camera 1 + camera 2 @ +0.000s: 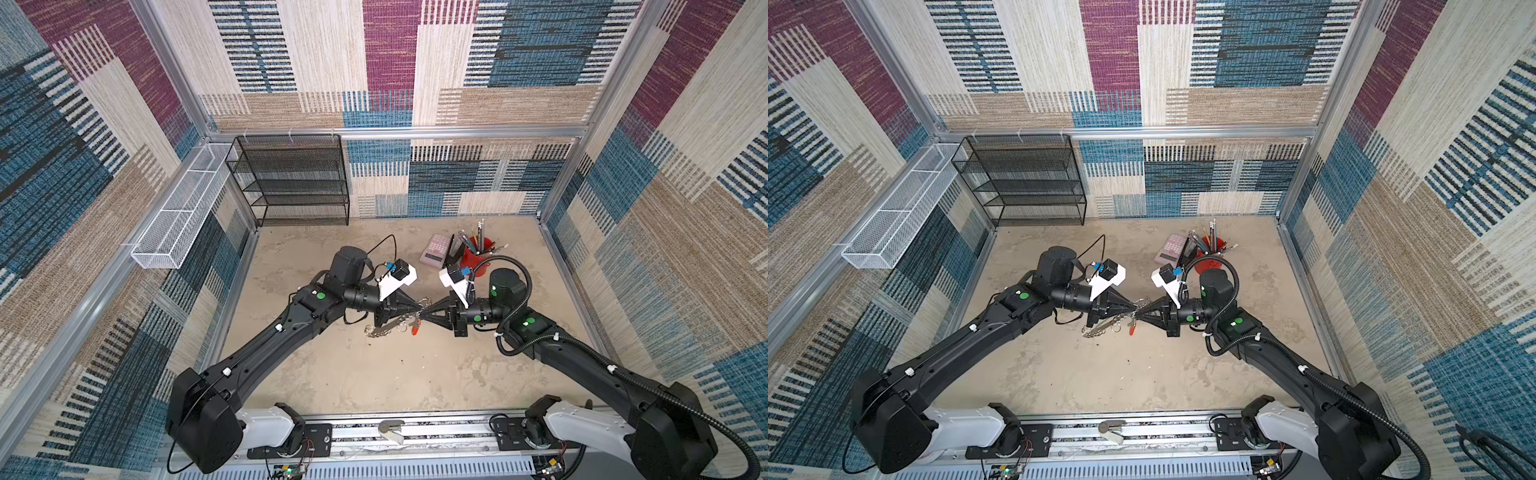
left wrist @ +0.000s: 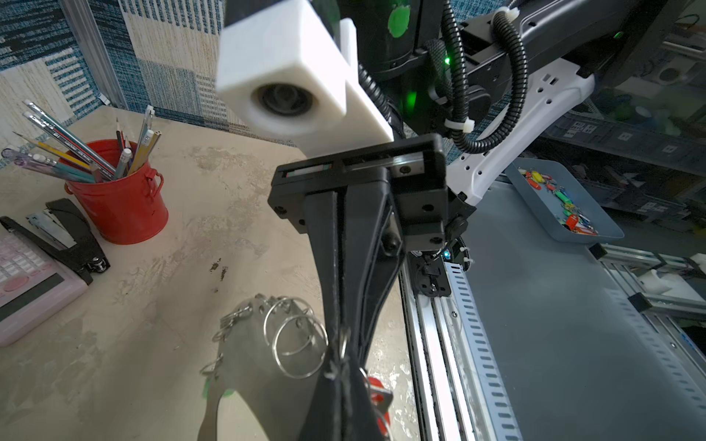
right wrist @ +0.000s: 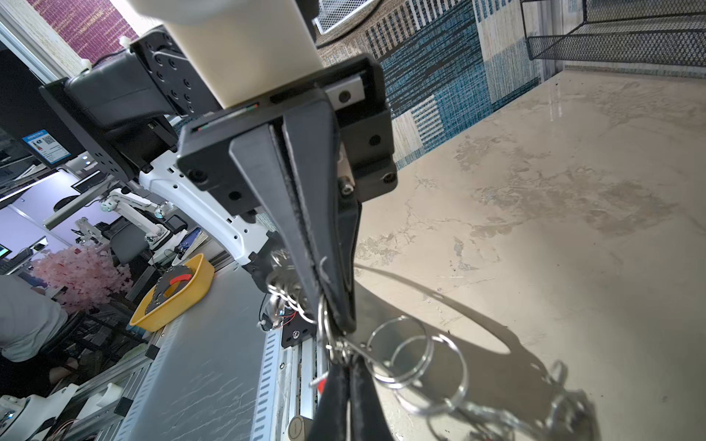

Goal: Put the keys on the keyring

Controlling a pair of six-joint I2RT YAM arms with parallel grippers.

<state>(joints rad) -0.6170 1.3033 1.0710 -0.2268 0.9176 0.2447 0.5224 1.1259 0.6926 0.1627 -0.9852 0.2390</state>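
Both top views are bright and evenly lit from overhead, with only faint, soft shadows under the arms [image 1: 257,345] on the worktop [image 1: 374,374]. Their wide lens bows the frame rails [image 1: 62,324] toward the picture edges. In the left wrist view the white camera housing [image 2: 282,72], close to the lens, is smeared out of focus. In the right wrist view glare streaks the far worktop, and the keyring [image 3: 527,374] blurs where it comes closest to the lens.

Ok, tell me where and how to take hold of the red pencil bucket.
Probably its rim: pinch the red bucket's thin upright wall from above, on the side away from the stapler and calculator, which sit close beside it. The pencils crowd the mouth, so stay at the edge.
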